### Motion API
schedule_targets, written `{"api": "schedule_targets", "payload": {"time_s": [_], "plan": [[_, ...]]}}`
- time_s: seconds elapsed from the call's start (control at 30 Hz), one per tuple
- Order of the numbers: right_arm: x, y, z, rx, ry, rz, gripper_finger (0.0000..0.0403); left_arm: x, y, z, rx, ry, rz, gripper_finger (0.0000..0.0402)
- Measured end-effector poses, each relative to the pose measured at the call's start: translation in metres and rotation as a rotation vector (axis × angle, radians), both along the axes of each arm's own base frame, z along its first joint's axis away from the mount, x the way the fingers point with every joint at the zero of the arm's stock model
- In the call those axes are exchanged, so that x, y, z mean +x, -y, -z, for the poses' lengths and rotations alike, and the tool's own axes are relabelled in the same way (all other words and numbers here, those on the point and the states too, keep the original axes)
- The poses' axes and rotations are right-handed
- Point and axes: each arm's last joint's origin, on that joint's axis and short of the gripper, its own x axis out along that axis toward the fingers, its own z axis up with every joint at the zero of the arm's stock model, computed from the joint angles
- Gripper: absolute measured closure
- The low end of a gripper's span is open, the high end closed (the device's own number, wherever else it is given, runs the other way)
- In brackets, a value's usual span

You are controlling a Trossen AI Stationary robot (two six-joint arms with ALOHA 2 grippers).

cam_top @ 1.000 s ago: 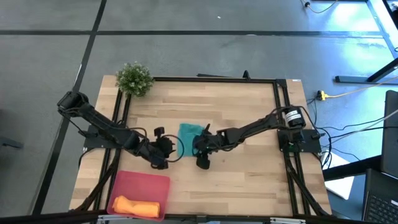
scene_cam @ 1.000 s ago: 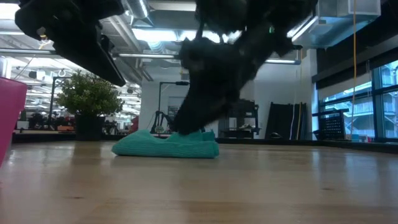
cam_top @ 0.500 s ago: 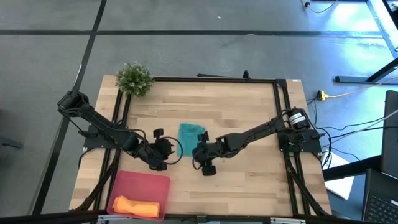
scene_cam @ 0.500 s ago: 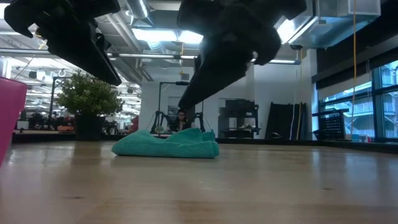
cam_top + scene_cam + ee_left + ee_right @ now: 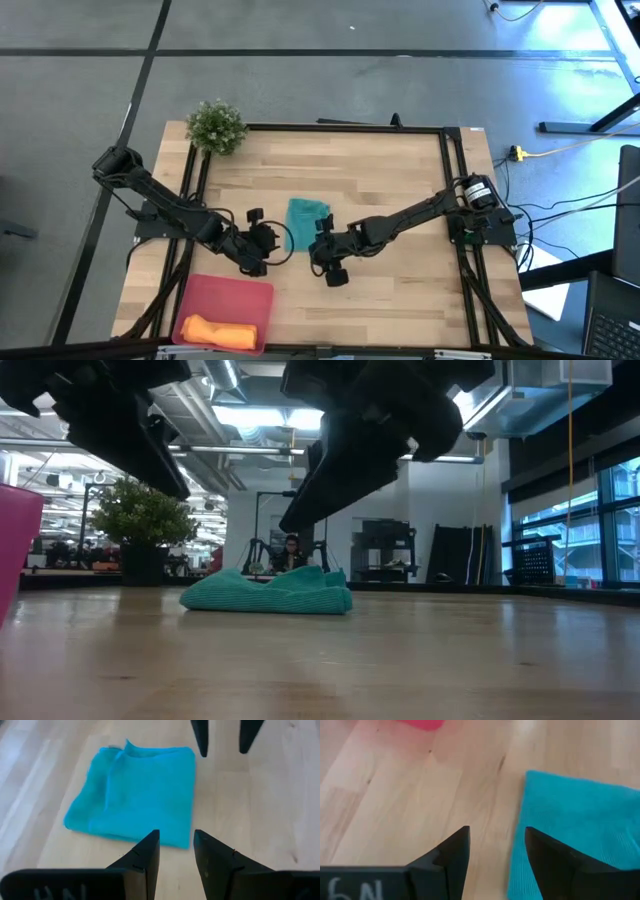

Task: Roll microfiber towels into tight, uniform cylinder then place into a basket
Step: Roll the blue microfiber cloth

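Note:
The teal towel (image 5: pixel 307 222) lies folded and flat on the wooden table, near its middle; it also shows in the low view (image 5: pixel 268 592). The orange towel (image 5: pixel 218 330) lies rolled in the pink basket (image 5: pixel 240 292) at the near left. My left gripper (image 5: pixel 278 239) hovers open just left of the teal towel (image 5: pixel 135 795), pointing at its near edge. My right gripper (image 5: pixel 317 247) hovers open above the table by the towel's near right corner (image 5: pixel 535 785), fingers (image 5: pixel 455 850) clear of the cloth.
A small green potted plant (image 5: pixel 216 126) stands at the far left corner. Bare wood lies to the right of the towel and along the near edge right of the basket. A black frame (image 5: pixel 450 180) runs round the tabletop.
My right gripper has risen off the teal towel and drawn back a little toward the table's near edge. The towel stays where it was on the table.

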Motion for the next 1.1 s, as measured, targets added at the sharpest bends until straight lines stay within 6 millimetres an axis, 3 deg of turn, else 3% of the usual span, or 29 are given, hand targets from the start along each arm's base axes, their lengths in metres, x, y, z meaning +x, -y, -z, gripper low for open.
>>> {"api": "schedule_targets", "payload": {"time_s": [0.33, 0.8, 0.97, 1.1], "plan": [[0.003, 0.0, 0.022, -0.077, -0.05, -0.077, 0.0212, -0.004, -0.001, 0.004, 0.002, -0.068, 0.023, 0.0292], [0.011, 0.015, 0.059, -0.163, -0.118, 0.101, 0.0214, -0.003, -0.001, 0.003, 0.022, -0.065, 0.046, 0.0292], [0.011, 0.015, 0.069, -0.165, -0.129, 0.172, 0.0253, -0.003, -0.001, 0.003, 0.023, -0.065, 0.046, 0.0292], [0.011, 0.015, 0.072, -0.118, -0.137, 0.208, 0.0321, -0.003, -0.001, 0.003, 0.019, -0.063, 0.041, 0.0292]]}}
